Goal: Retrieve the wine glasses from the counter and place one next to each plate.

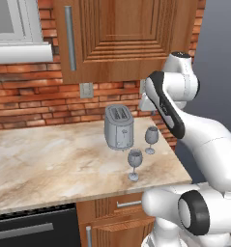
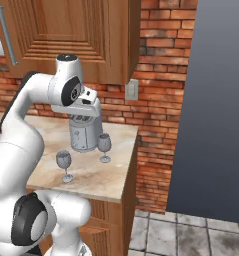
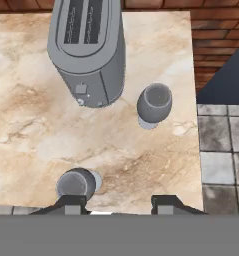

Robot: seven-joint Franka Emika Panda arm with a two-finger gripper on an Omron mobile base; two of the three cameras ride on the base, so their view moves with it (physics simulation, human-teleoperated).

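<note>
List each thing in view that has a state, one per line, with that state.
Near wine glass: upright on the counter, empty, not held.
Far wine glass: upright beside the toaster, empty, not held.
Toaster: upright, slots empty.
Pincer: open, above the counter, holding nothing.
Wall cabinet door: closed.

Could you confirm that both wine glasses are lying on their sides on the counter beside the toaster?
Not quite: both wine glasses stand upright on their feet on the counter beside the toaster, as the left base view shows.
</note>
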